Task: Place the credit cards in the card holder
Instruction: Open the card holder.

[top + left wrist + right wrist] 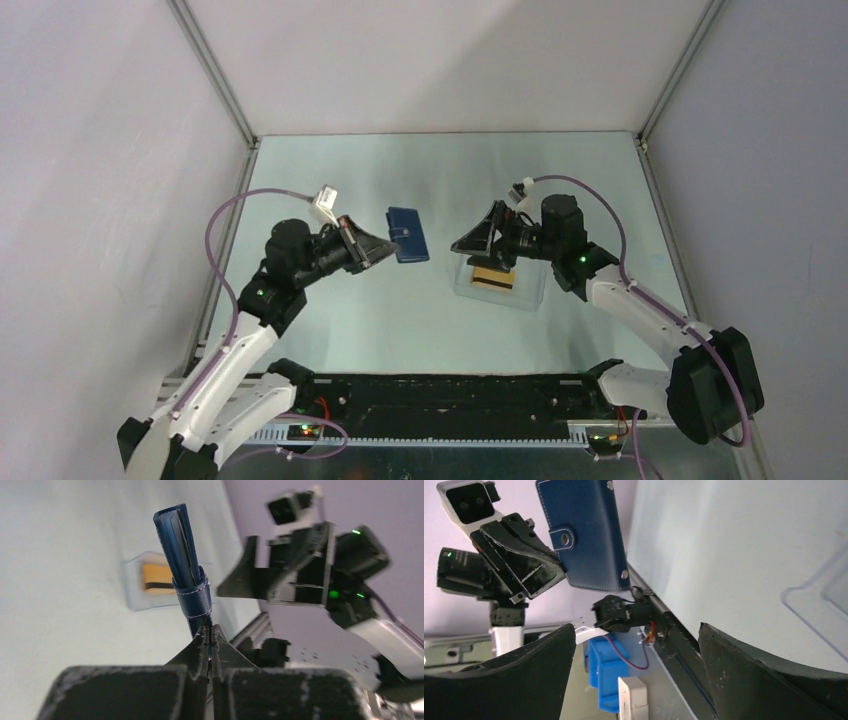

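The card holder [408, 234] is a dark navy wallet with a snap tab, closed. My left gripper [374, 250] is shut on its edge and holds it above the table. In the left wrist view the card holder [182, 565] sticks up edge-on from my left gripper [210, 630]. In the right wrist view the card holder [586, 532] shows its flat face and snap. The gold-tan credit cards [494, 277] with a dark stripe lie in a clear plastic tray [530, 295]; they also show in the left wrist view [156, 578]. My right gripper [462, 243] is open and empty, facing the card holder, above the tray's left side.
The clear tray [132, 592] sits right of centre on the pale table. Metal frame rails [225, 235] run along the left and right table edges. A blue block [611, 672] and a white box [634, 697] lie beyond the table's near edge.
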